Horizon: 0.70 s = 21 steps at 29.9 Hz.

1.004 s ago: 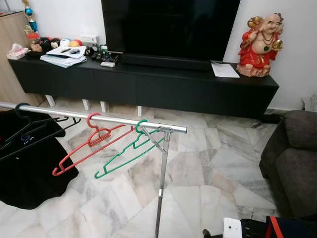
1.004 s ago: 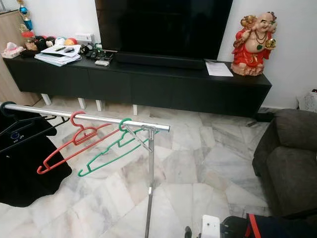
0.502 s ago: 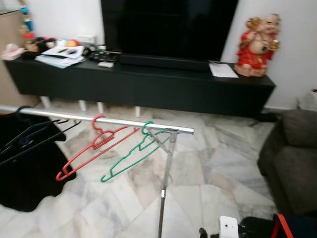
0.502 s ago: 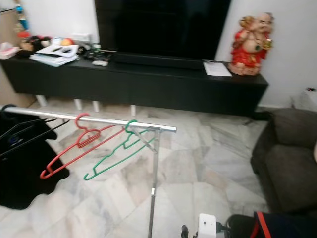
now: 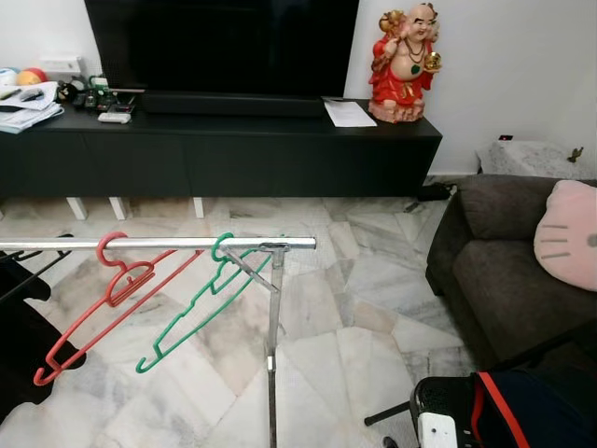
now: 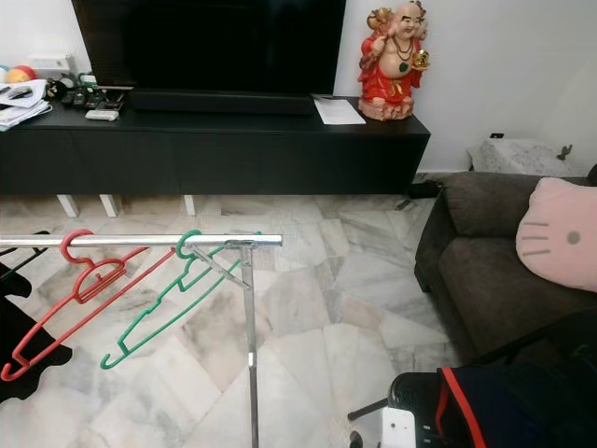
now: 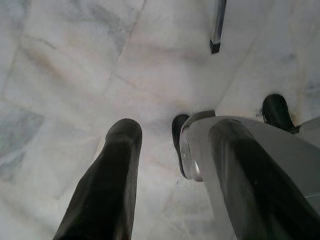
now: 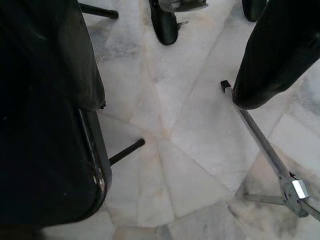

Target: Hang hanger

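Two plastic hangers on the silver rail (image 5: 187, 245), taken as the reference landmark: a green hanger (image 5: 201, 303) hooked near the rail's free end, just beside the upright post (image 5: 272, 355), and a red hanger (image 5: 107, 303) hooked further along, away from that end. Both hang tilted, their lower tips sloping down and away from the post. They are close together but apart at the hooks.

Black clothing (image 5: 19, 336) hangs from the rail beyond the red hanger, at the far side from the post.

Behind the rail: a long black TV console (image 5: 224, 149) against the wall, carrying a dark television (image 5: 224, 47), a red and gold laughing figurine (image 5: 403, 63), a sheet of paper (image 5: 348, 114) next to the figurine, and stacked papers (image 5: 28, 103) with small items at the opposite end.

Beyond the rail's free end: a dark grey sofa (image 5: 504, 271) with a pink cushion (image 5: 567, 233) on it.

Beneath the rail: pale marble floor (image 5: 364, 317).

Left gripper (image 7: 170, 175): pointing down at the floor, fingers (image 7: 107, 185) spread apart, holding nothing.

Right gripper (image 8: 165, 80): pointing down at the floor near the rack's metal foot (image 8: 270, 155), fingers (image 8: 280, 55) wide apart, holding nothing.
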### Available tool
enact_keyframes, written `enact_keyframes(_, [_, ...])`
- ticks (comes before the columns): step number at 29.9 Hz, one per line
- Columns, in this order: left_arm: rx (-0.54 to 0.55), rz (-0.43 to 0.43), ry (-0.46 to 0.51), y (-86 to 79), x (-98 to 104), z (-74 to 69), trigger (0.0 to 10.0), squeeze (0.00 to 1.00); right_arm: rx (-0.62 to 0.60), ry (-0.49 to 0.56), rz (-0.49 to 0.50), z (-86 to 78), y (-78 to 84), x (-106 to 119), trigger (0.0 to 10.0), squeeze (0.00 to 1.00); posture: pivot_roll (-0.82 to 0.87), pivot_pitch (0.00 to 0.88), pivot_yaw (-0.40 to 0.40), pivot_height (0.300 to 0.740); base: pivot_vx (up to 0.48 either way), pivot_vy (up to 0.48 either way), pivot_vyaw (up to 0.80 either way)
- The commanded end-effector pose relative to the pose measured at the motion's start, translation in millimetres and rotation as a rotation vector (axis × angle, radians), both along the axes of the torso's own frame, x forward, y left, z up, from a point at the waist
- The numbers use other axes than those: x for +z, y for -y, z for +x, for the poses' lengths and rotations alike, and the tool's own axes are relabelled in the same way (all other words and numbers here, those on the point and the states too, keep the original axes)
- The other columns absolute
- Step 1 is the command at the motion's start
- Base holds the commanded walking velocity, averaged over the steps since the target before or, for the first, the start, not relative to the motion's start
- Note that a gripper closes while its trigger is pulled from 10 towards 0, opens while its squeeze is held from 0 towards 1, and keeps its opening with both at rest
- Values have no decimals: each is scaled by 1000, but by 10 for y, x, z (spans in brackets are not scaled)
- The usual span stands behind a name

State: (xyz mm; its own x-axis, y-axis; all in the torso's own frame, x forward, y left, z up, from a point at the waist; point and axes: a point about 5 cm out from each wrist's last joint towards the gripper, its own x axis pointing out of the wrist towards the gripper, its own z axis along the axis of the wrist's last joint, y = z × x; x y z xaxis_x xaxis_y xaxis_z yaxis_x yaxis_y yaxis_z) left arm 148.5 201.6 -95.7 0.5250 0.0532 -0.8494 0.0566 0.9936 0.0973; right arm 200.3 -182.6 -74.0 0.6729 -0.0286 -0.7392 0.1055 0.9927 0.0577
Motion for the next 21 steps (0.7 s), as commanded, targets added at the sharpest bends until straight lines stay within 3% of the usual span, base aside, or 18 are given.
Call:
enact_keyframes(1, [-8, 4, -57, 3, -53, -130, 10000, 0, 6, -11, 9, -16, -18, -12, 10000, 0, 16, 0, -39, 740, 0, 0, -769])
enact_keyframes(21, [-6, -3, -56, 9, -52, -125, 10000, 0, 27, -17, 18, -7, -26, -10, 10000, 0, 16, 5, -39, 740, 0, 0, -763])
